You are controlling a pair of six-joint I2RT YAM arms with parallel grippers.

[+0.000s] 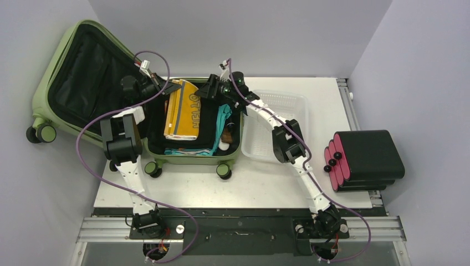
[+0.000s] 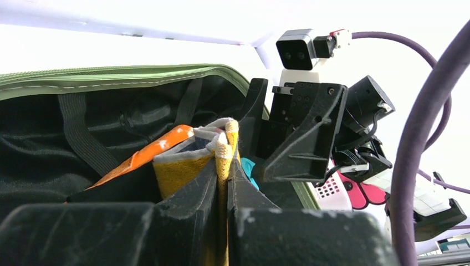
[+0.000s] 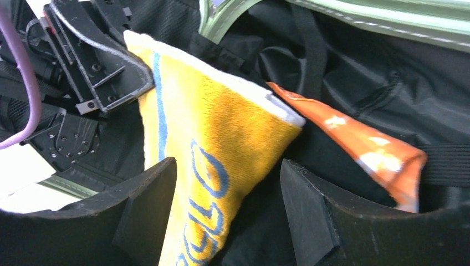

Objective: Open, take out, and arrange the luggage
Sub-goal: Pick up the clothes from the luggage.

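The luggage (image 1: 188,159) was laid open on the tabletop (image 1: 266,183), with its lid propped back at the left. The left hand (image 2: 226,166) was pressed together on the upper edge of a yellow towel (image 3: 221,133) above the packed half. The right hand (image 3: 228,188) was held spread, one finger on either side of that towel, near an orange item (image 3: 360,144).

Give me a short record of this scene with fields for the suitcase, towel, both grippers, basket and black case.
suitcase: open on the table, lid leaning left, clothes inside
towel: yellow, blue letters, one end raised
left gripper: shut on the towel
right gripper: open, fingers either side of the towel
basket: white, right of the suitcase
black case: far right, pink side facing the basket
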